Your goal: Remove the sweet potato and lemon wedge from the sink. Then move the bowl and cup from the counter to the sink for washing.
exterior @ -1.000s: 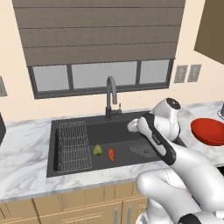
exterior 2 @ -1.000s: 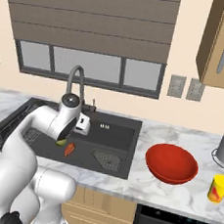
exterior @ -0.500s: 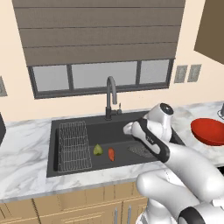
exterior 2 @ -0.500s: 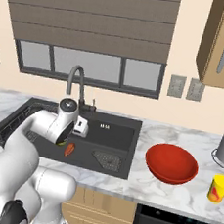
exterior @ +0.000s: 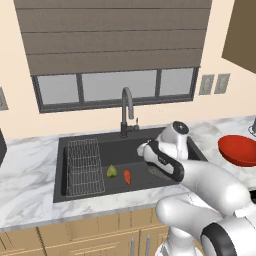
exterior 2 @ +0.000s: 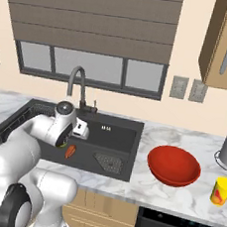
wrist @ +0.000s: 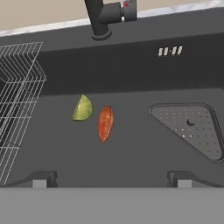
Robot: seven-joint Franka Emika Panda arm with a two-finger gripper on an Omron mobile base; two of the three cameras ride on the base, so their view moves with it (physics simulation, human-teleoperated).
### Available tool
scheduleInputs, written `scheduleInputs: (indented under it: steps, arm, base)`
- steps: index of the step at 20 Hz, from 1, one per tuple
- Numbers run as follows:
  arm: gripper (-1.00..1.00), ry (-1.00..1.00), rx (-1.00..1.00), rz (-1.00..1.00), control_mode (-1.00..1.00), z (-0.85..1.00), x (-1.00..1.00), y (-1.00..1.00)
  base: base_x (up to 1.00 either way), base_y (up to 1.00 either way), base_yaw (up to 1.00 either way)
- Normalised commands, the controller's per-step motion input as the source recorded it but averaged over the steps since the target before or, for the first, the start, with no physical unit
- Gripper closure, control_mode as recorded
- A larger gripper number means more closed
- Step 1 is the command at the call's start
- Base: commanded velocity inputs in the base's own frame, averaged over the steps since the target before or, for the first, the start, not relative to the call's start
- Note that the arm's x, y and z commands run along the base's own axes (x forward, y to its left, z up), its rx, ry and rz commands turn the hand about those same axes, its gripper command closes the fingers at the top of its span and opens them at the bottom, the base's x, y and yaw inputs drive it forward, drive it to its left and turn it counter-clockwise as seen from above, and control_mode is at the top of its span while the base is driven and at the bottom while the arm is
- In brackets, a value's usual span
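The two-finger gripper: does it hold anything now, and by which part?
Nothing is held. The open gripper hangs above the small orange-red sweet potato and the yellow-green lemon wedge in the dark-grey sink.

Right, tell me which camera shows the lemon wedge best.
The hand view: the lemon wedge lies unobstructed on the sink floor, close beside the sweet potato. The left base view shows it small but clear; in the right base view the arm mostly hides it.
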Motion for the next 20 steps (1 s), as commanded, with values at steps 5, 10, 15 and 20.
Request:
scheduleInputs:
  steps: [5,10,15,20]
  arm:
    - [-1.0,0.0,-0.08,-0.01,-1.0,-0.19,0.12,0.05]
    - [-1.0,0.0,-0.03,0.0,-1.0,-0.2,0.08,0.03]
    - [-1.0,0.0,0.0,0.0,-1.0,-0.19,0.07,0.05]
    - [-1.0,0.0,0.0,0.0,-1.0,-0.17,0.07,0.07]
  base:
    - [0.0,0.0,0.0]
    - [0.0,0.0,0.0]
    - [0.0,0.0,0.0]
    - [0.0,0.0,0.0]
